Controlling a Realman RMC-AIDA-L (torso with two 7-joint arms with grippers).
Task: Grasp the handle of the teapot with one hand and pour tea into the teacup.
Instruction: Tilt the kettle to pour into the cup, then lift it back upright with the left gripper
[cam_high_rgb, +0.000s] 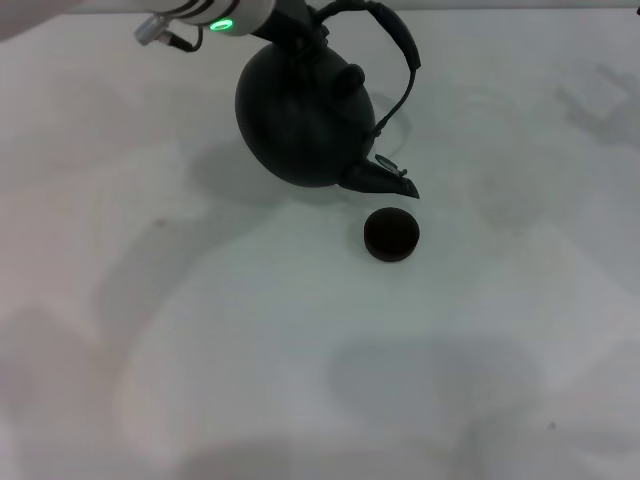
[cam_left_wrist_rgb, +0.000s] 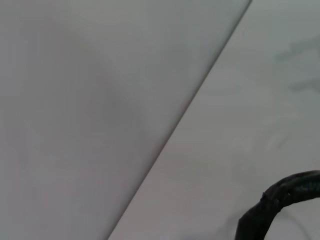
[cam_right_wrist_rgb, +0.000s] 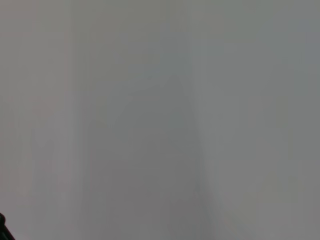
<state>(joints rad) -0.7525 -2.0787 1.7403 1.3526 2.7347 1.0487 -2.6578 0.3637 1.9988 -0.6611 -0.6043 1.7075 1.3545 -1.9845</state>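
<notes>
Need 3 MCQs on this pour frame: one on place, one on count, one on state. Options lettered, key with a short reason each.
1. Where is the teacup relative to the spout in the head view?
A. Just below the spout tip, on the table
B. Behind the teapot
C. Far off at the left edge

2. How many cups are on the table?
A. One
B. Two
C. Three

3. How does the teapot sit?
A. Upright and level
B. Tilted, spout angled down toward the cup
C. Upside down

Key:
1 A: the small dark cup lies right under the spout tip.
2 A: only one cup shows.
3 B: the lid knob leans to the spout side and the spout points down, with the left arm at the handle, its gripper at the top of the pot. The right arm is out of view.
</notes>
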